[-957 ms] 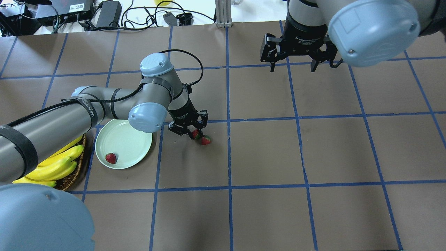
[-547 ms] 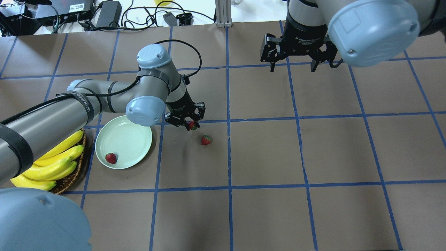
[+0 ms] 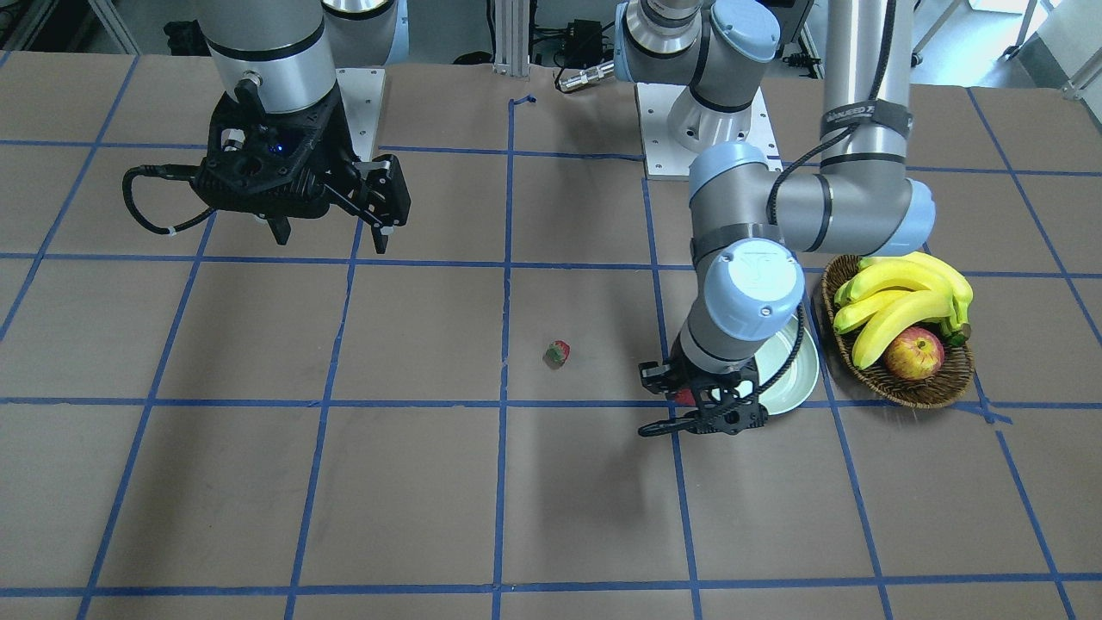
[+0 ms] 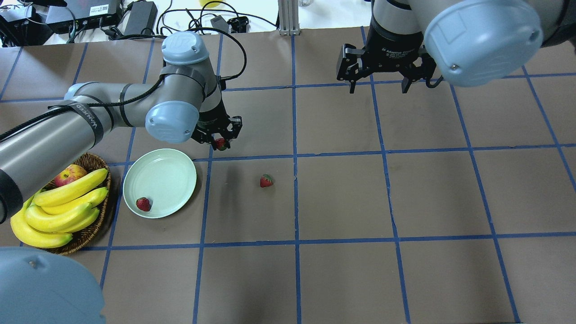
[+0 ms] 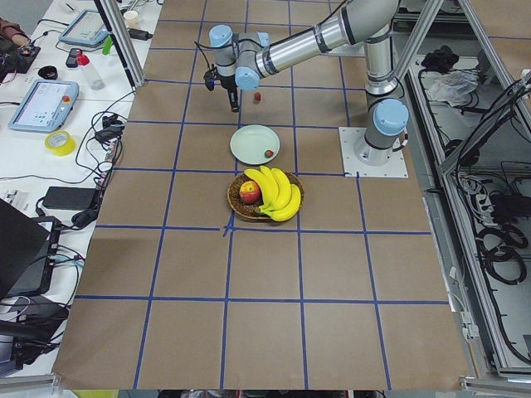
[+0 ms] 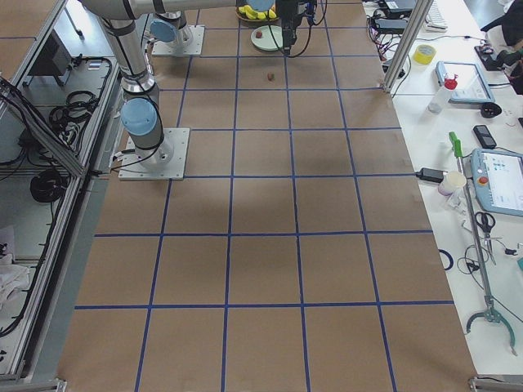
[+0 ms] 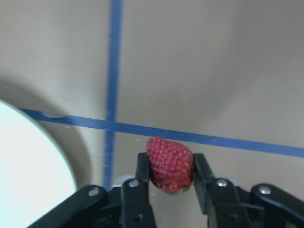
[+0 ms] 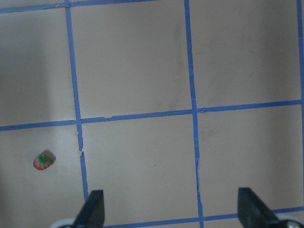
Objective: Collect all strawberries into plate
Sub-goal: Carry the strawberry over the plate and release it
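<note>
A: Status? Big to small.

B: Bench [image 4: 405, 202] is filling the overhead view, brown paper with a blue tape grid. Left arm [image 4: 54, 130] is reaching in from the left edge. Wicker basket [image 4: 92, 231] is sitting lower left, carrying bananas [image 4: 63, 211] and an apple [image 4: 69, 173]. Plate [image 4: 166, 175] is lying just right of it.

A: Claws?

B: Left claw [image 4: 221, 143] is hanging just past the plate's upper-right rim, pinching the held strawberry [image 7: 170, 164] between both fingers. Looks lifted off the bench, not over the plate yet. Right claw [image 4: 378, 89] is hovering upper right, spread wide, gripping nothing.

A: Other berries?

B: Second strawberry [image 4: 143, 204] is lying inside the plate, near its lower-left rim. Third strawberry [image 4: 266, 181] is lying loose on the bench, centre of the view, well apart from the plate.

A: What's worrying you?

B: Grip is looking thin. Fingers are catching the berry by its sides, with its tip sticking out past them in the wrist view. I'm guessing a jerk on the way over shakes it loose. The plate is also shallow, so letting go from too high risks the berry bouncing or rolling over the rim. Dropping near the lower left risks knocking the second strawberry out.

A: And the arm?

B: Elbow is sitting over the plate's upper edge. Swinging low could clip the plate or basket.
</note>
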You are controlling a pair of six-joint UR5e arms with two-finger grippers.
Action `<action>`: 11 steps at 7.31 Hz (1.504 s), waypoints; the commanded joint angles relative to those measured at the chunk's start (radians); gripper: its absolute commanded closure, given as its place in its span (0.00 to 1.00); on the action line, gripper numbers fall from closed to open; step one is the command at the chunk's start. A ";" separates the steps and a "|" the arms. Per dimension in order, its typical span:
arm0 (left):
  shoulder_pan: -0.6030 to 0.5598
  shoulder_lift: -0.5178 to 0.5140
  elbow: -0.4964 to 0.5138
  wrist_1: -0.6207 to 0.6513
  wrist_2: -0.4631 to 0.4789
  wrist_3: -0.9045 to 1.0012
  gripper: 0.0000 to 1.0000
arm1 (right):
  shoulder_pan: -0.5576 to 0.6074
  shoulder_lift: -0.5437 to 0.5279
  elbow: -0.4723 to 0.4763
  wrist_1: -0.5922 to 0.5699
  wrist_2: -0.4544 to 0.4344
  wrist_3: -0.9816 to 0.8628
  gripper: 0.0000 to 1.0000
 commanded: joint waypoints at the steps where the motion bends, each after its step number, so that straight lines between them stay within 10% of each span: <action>1: 0.148 0.044 -0.013 -0.103 0.017 0.182 1.00 | 0.000 0.003 0.000 -0.001 0.000 0.005 0.00; 6: 0.250 0.026 -0.096 -0.115 0.076 0.330 0.92 | -0.005 0.006 -0.005 -0.004 0.000 0.002 0.00; 9: 0.249 0.027 -0.083 -0.103 0.069 0.325 0.00 | 0.006 0.004 -0.005 -0.001 0.003 0.005 0.00; 11: 0.226 0.041 -0.075 -0.102 0.051 0.283 0.00 | 0.006 0.004 -0.003 0.000 0.002 0.002 0.00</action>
